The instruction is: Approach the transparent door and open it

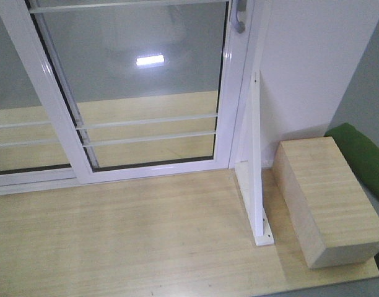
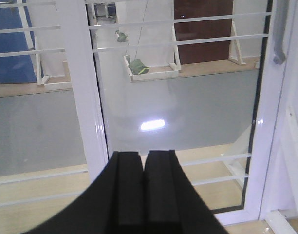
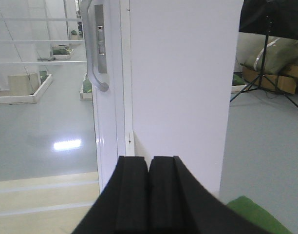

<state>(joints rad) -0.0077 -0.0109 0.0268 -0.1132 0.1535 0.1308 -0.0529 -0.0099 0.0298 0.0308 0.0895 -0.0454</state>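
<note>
Neither hand shows in the front-facing view, which looks down at the transparent door (image 1: 152, 93), closed against the white wall (image 1: 313, 62). Its grey handle (image 1: 239, 15) is cut off at the top edge, and a wooden block (image 1: 329, 198) sits on the floor to the right, beside a white bracket (image 1: 256, 167). From the left wrist, my left hand (image 2: 144, 195) has its fingers pressed together, empty, pointed at the lower glass; the handle (image 2: 279, 34) is high and well to its right. From the right wrist, my right hand (image 3: 149, 195) is likewise pressed together and empty, aimed at the wall edge beside the door, with the handle (image 3: 93, 53) above and to its left. I judge this reach suits the right hand: lift it, swing left, spread the fingers before the handle, close around the bar, then pull sideways along the track, not toward me.
</note>
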